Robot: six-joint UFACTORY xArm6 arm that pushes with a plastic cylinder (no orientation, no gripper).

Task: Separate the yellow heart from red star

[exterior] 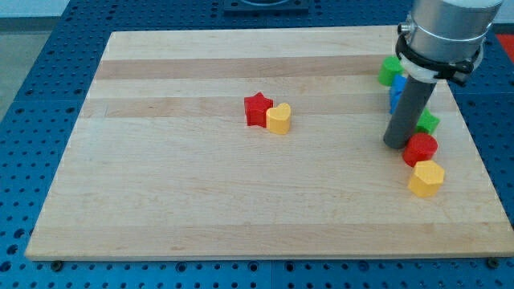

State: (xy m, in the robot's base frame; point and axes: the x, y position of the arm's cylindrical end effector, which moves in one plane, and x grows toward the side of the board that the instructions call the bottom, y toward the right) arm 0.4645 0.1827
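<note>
The red star sits near the middle of the wooden board. The yellow heart touches it on its lower right side. My tip is down on the board far to the view's right of both, next to a cluster of other blocks. A wide gap separates the tip from the star and heart.
At the view's right stand a green block, a blue block partly hidden behind the rod, a second green block, a red cylinder and a yellow hexagon block. The board's right edge is close to them.
</note>
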